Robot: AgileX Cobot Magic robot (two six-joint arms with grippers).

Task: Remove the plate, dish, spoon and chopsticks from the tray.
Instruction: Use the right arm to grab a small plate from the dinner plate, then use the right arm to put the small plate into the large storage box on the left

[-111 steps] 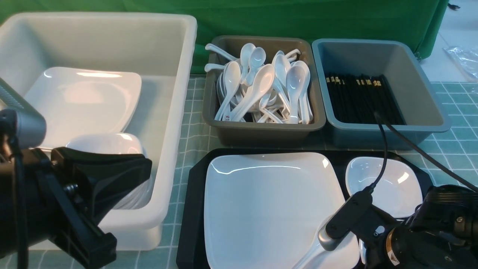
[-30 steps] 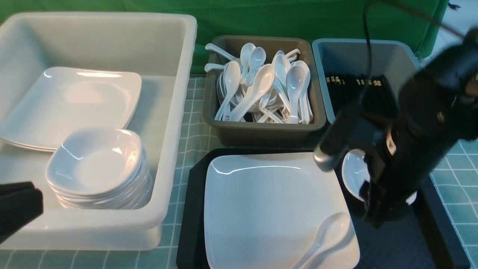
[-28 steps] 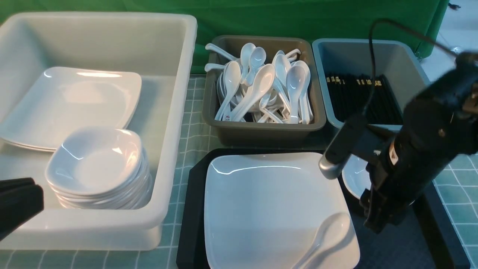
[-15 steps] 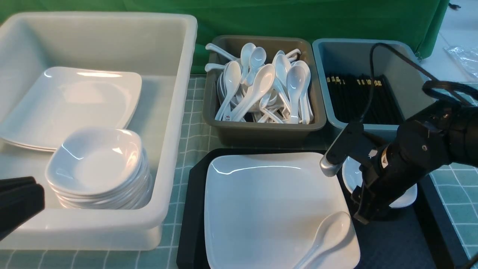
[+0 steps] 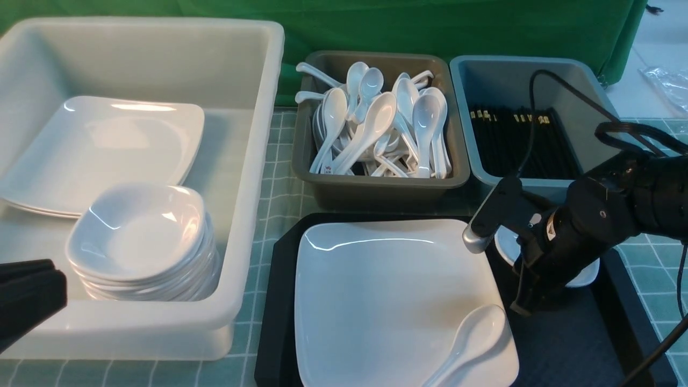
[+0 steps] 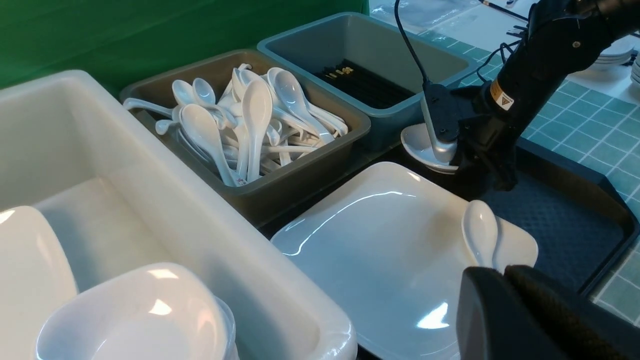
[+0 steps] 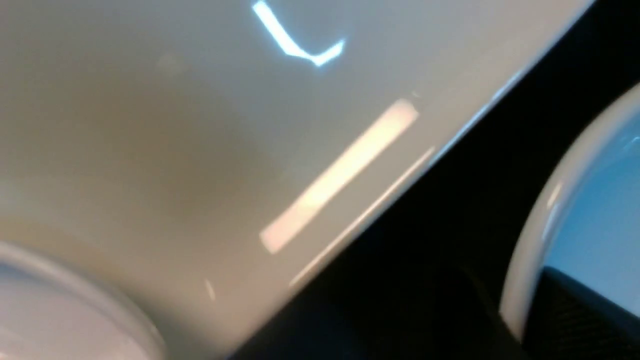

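The black tray (image 5: 273,322) holds the large white plate (image 5: 387,295). The white spoon (image 5: 473,338) lies on the plate's near right corner. The small white dish (image 5: 587,274) sits at the tray's far right, mostly hidden by my right arm. My right gripper (image 5: 524,305) is down at the dish's near left edge. In the right wrist view the dish rim (image 7: 530,260) sits between the two jaws. My left gripper (image 6: 502,272) is shut and empty, high at the near left. No chopsticks show on the tray.
A big white tub (image 5: 252,177) at the left holds plates and stacked small bowls (image 5: 140,242). Behind the tray are a brown tub (image 5: 376,185) of spoons and a blue-grey tub (image 5: 618,156) with black chopsticks (image 5: 510,140). The right arm's cable crosses that tub.
My right arm moved back from the tray's near right side to the dish, and its jaws settled over the rim. The dish's near edge shifted back a little. The left gripper moved aside and up a little.
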